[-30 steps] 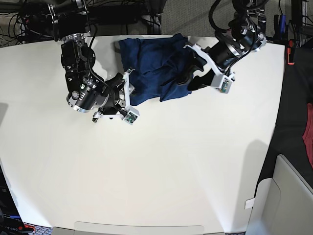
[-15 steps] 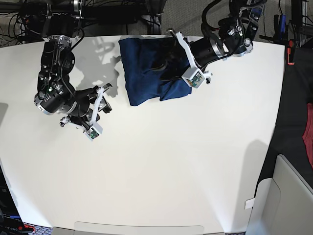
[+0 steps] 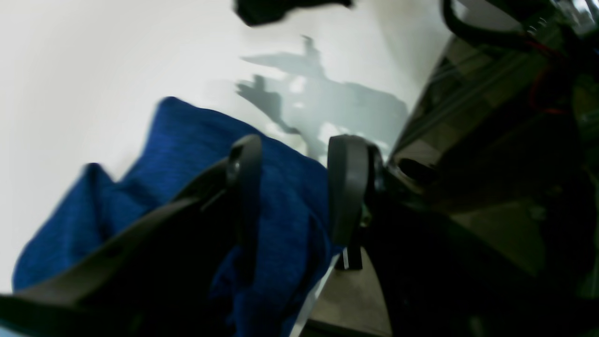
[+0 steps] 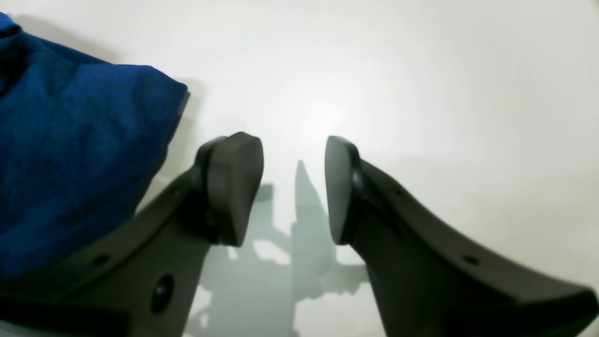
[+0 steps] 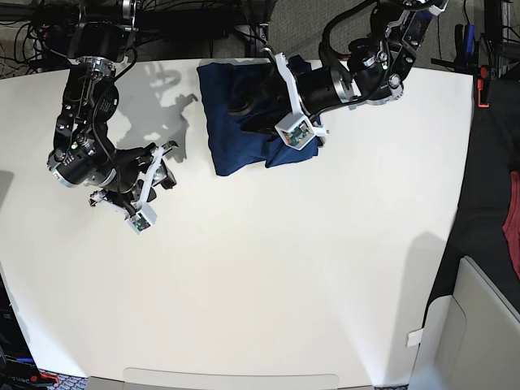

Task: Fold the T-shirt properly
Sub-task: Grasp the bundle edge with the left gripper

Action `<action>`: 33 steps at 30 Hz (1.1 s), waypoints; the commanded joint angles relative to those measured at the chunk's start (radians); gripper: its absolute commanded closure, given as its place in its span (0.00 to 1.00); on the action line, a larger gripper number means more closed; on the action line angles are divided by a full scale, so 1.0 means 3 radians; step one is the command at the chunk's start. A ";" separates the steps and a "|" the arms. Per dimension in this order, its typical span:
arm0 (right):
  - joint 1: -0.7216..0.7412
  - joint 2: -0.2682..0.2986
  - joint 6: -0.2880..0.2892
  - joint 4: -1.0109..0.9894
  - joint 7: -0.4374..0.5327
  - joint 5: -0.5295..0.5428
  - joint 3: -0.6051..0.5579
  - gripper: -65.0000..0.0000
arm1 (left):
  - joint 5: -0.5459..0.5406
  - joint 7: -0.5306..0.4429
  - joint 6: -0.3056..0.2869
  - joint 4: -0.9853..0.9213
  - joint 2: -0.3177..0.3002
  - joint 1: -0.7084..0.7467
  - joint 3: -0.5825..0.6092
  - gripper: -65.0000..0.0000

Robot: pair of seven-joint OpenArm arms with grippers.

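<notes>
Over by the surface's far edge, the left end effector (image 5: 258,111) hangs above the T-shirt (image 5: 244,114), fingers apart, holding nothing; right end effector (image 4: 292,189) also apart, beside it. Soft, floppy knit, so I'd pinch an edge or corner. Bundle's long axis runs far-to-near.

The T-shirt (image 5: 244,114) is lying bunched on the table (image 5: 284,284) against its far edge, about midway along that edge. The left gripper (image 3: 292,187) is hanging over the shirt's right part near the far edge, its jaws apart above the fabric. The right gripper (image 4: 292,187) is sitting over bare table toward the left edge, just clear of the shirt's left border, jaws apart with nothing between them.
</notes>
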 commanded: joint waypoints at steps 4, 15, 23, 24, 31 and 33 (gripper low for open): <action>0.0059 0.0029 0.0007 0.0049 0.0049 0.0030 0.0042 0.59 | 0.0100 -0.0090 0.0004 -0.0053 0.0006 -0.0131 -0.0007 0.64; 0.0059 0.0013 0.0007 0.0054 0.0049 0.0030 0.0062 0.59 | 0.0673 -0.0115 0.0014 -0.0094 0.0036 -0.0142 0.0284 0.64; 0.0059 0.0013 0.0007 0.0054 0.0049 0.0137 0.0062 0.59 | 0.0990 -0.0121 0.0014 -0.0150 0.0266 -0.0142 0.0295 0.64; 0.0059 0.0024 0.0007 0.0054 0.0049 0.0173 0.0062 0.59 | 0.1042 -0.0121 0.0014 -0.0150 0.0271 -0.0142 0.0295 0.64; 0.0054 0.0034 0.0007 0.0049 0.0049 0.0403 0.0318 0.59 | 0.1256 -0.0121 0.0014 -0.0150 0.0282 -0.0142 0.0300 0.65; 0.0054 0.0039 0.0007 0.0049 0.0049 0.0413 0.0338 0.59 | 0.1256 -0.0115 0.0014 -0.0150 0.0282 -0.0142 0.0300 0.68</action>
